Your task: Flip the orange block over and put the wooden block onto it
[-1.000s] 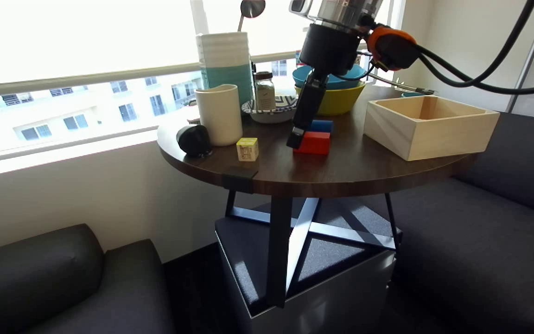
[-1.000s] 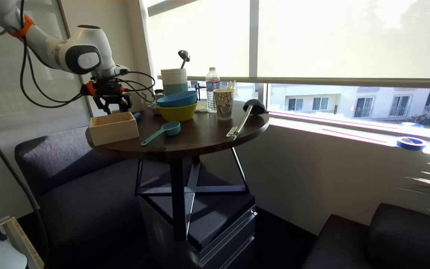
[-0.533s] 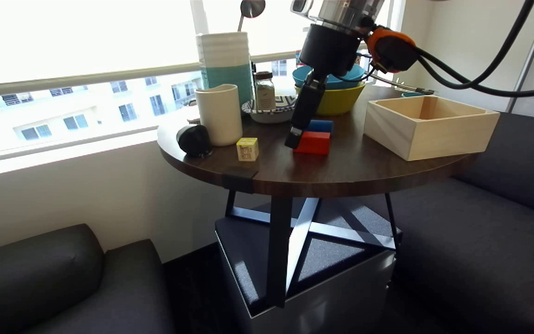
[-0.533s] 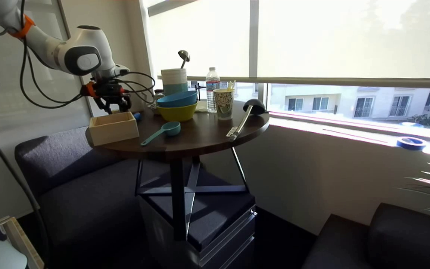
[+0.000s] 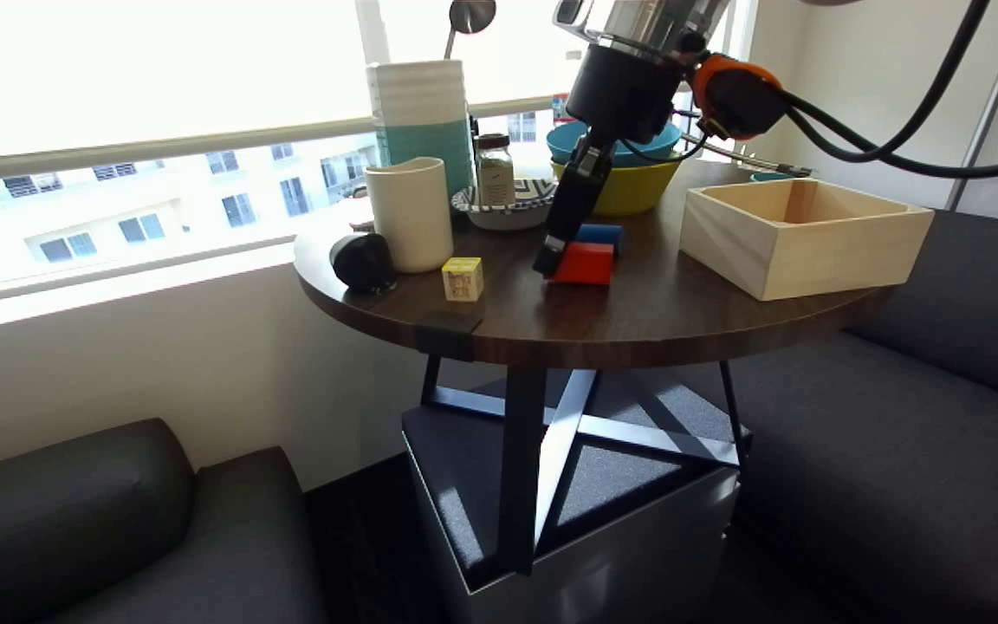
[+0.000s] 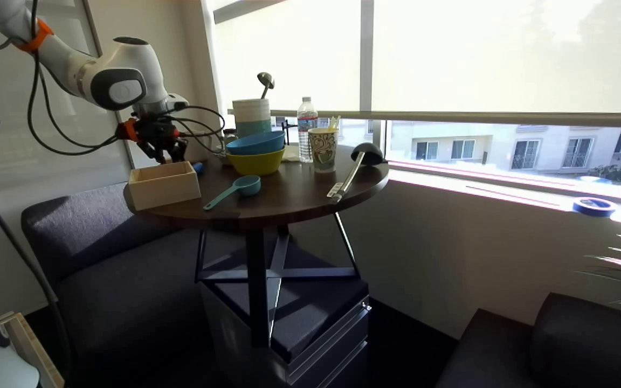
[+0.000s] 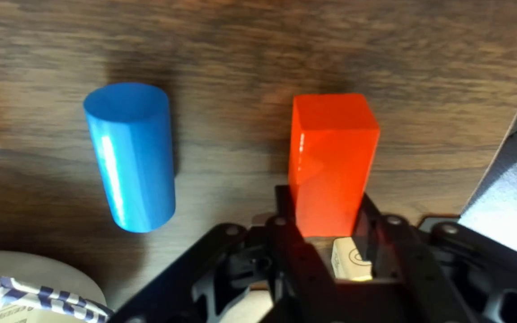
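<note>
Saw a round, dark table (image 5: 655,316) in both exterior views, and in an exterior view traced its front edge curving near the work. Found a light wooden box (image 5: 845,260), open at the top, close to that edge on the right, with tabletop for moving between there and the grip. Noted stacked bowls (image 5: 638,186), blue over yellow, as a limit at the back. Made out the gripper (image 7: 325,206) tilted low over the wood in an exterior view, with fingers (image 7: 284,202) set narrow around a held piece. Saw an off-white cup (image 5: 412,225) well to the left there. Marked a blue cylinder (image 7: 135,166) lying on its side in the wrist view, apart from the fingers. Found the orange block (image 7: 335,170) held near one end between the fingers and reaching past the fingertips. Could not tell whether resting flat or slightly raised. Located the wooden block (image 5: 463,282) apart from the gripper, just beside the cup and near the table's edge; glimpsed it in the wrist view, partly hidden behind a finger.
</note>
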Tool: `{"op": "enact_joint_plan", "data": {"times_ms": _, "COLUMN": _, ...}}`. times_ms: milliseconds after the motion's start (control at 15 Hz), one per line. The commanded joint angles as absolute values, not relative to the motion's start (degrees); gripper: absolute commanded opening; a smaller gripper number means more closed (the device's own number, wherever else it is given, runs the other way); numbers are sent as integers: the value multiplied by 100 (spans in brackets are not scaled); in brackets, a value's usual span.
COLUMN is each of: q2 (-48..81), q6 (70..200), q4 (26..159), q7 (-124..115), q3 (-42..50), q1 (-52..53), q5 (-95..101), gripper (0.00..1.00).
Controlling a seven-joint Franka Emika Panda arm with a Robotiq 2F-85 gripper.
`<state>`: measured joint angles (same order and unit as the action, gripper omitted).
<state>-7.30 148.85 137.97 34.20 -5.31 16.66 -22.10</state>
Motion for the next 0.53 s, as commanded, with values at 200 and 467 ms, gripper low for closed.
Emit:
{"op": "enact_joint_plan", "data": {"times_ms": 200, "q2": -1154, "q6": 15212, "q4": 14091, "q7": 4390, "q3": -440, "q1": 1762, "q5": -3419, "gripper": 8}}
{"op": "enact_joint_plan", "data": {"times_ms": 467, "q2": -1196, "q6": 15575, "q4": 14115, "q7": 5001, "q3": -435, "q1": 1911, "q5": -4152, "gripper": 8}}
